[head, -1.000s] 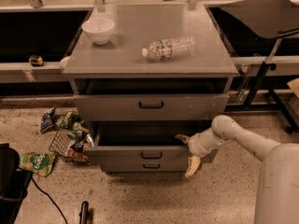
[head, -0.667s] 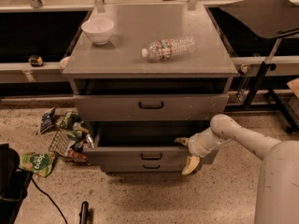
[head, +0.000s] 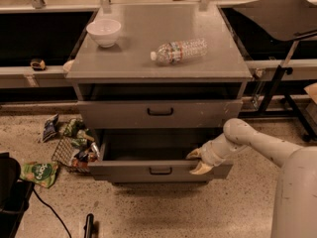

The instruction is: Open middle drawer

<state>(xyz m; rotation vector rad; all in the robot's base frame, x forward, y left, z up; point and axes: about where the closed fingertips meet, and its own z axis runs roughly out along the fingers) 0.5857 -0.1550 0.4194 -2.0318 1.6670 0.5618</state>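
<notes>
A grey cabinet (head: 148, 58) has an upper drawer (head: 124, 114) that is closed. The drawer below it (head: 124, 171) is pulled out toward me, and its dark inside shows. My gripper (head: 198, 161) is at the right part of this drawer's front edge. One fingertip (head: 193, 154) is inside the drawer and the other is in front of the panel. It is closing on the front panel, to the right of the handle (head: 160, 171). My arm (head: 257, 143) reaches in from the right.
A white bowl (head: 104, 32) and a lying water bottle (head: 179, 50) are on the cabinet top. Snack bags (head: 39, 172) and a wire basket (head: 74, 150) lie on the floor at the left. A black stand (head: 277, 83) is at the right.
My gripper has moved out a little with the drawer's front edge. The drawer has come out slightly more.
</notes>
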